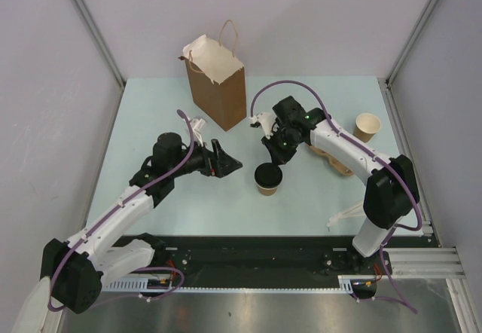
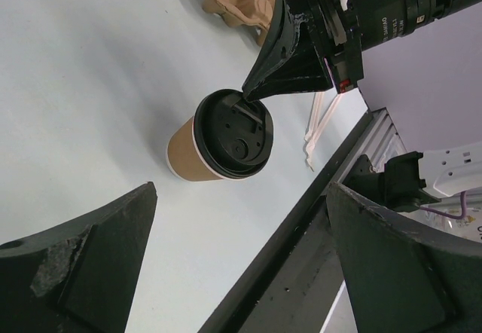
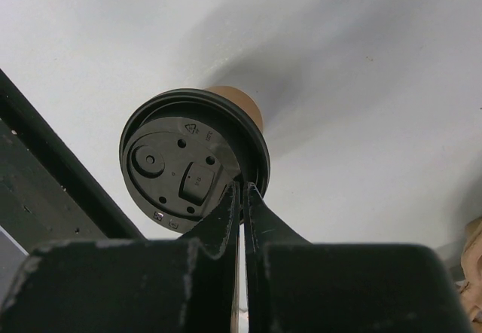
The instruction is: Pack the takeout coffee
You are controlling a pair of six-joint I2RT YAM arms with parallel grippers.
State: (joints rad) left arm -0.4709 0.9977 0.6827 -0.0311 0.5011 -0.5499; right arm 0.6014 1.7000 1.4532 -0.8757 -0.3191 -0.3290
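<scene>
Surface (image 1: pixel 151 118): pale and smooth, everything is carried on it.
Brown paper bag (image 1: pixel 218 84) is stood upright at the far side, mouth open, twine handles up.
Moulded-pulp carrier tray (image 2: pixel 237 5) is laid right of centre, partly hidden under the right arm.
Takeout coffee (image 1: pixel 268 178) is stood upright near the middle of the surface, between the two arms and well apart from the bag, with its lid fitted.
A second, unlidded paper cup (image 1: pixel 367 126) is seen near the right edge, beyond the tray.

Left jaws are spread wide with nothing between them. They are aimed at the coffee from its left and kept apart from it.
Right jaws are pressed fully together with nothing gripped. Their tips are set at the black lid (image 3: pixel 181 163) near its rim; contact looks likely but is not confirmed.

Handling, judged:
- Fill level cannot be seen, so liquid weight should be assumed.
- The kraft wall (image 2: pixel 184 148) is thin and easily dented, so only moderate squeeze is advised.
- The lid is probably only snapped on, so the cup should not be lifted by it.
- Hold is best taken across the wall just under the lid, where the rim stiffens it and the taper resists slip.
- The cup should be kept upright through the bag mouth, which is soft and may fold if knocked.
</scene>
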